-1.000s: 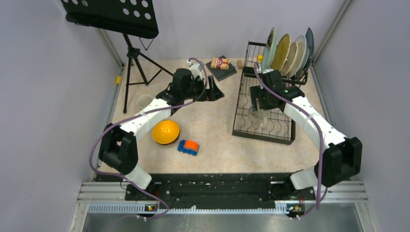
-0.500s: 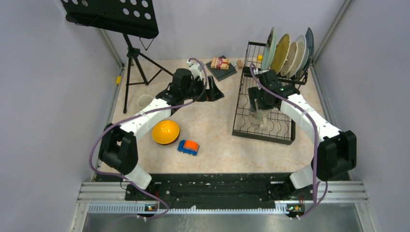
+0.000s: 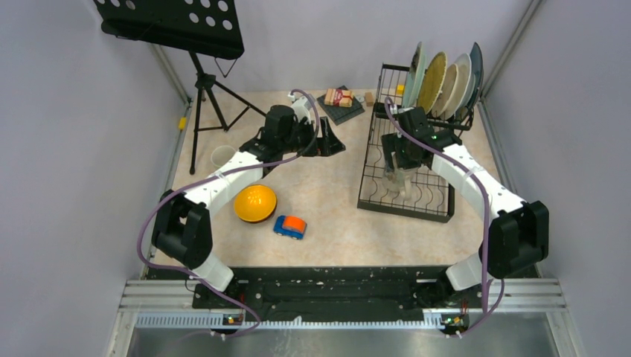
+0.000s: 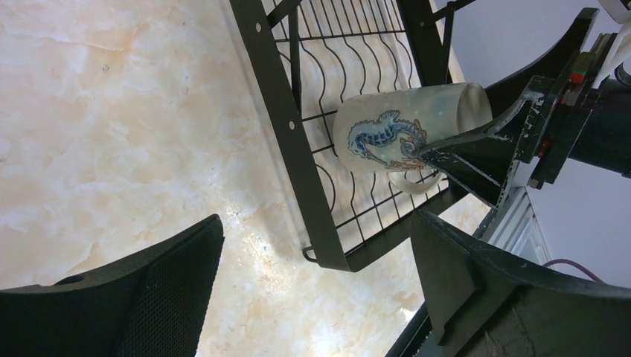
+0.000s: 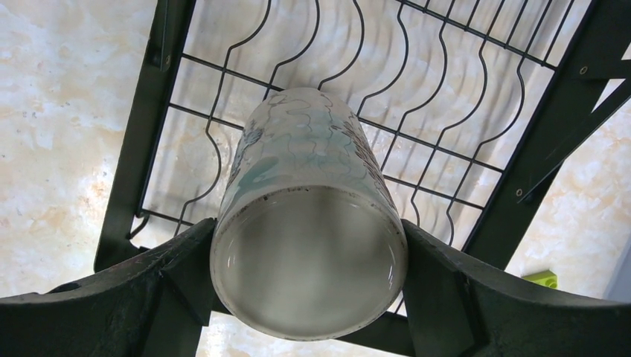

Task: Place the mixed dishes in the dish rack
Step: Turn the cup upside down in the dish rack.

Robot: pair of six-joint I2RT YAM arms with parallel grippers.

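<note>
Here, the pale green mug (image 5: 309,216) with a blue seahorse on it is held by the right gripper (image 5: 309,279). One black finger presses on each side of it. The mug fills the middle of the right wrist view. Its open mouth faces the camera, and its other end is down by the wavy wires of the dish rack (image 5: 134,149). Whether it touches the wires cannot be told. In the top view the mug is over the flat part of the rack, right of the middle. Several plates (image 3: 443,78) stand on edge in the raised part of the rack, at the upper right. The left gripper (image 3: 327,143) is wide open and holds nothing. It hangs over the table (image 3: 335,201), just above the middle of the frame. The orange-yellow bowl (image 3: 254,203) sits left of the middle, with the toy car (image 3: 289,226) just beside it. A beige mug (image 3: 222,156) stands at the left, near the legs of the music stand (image 3: 171,22).
</note>
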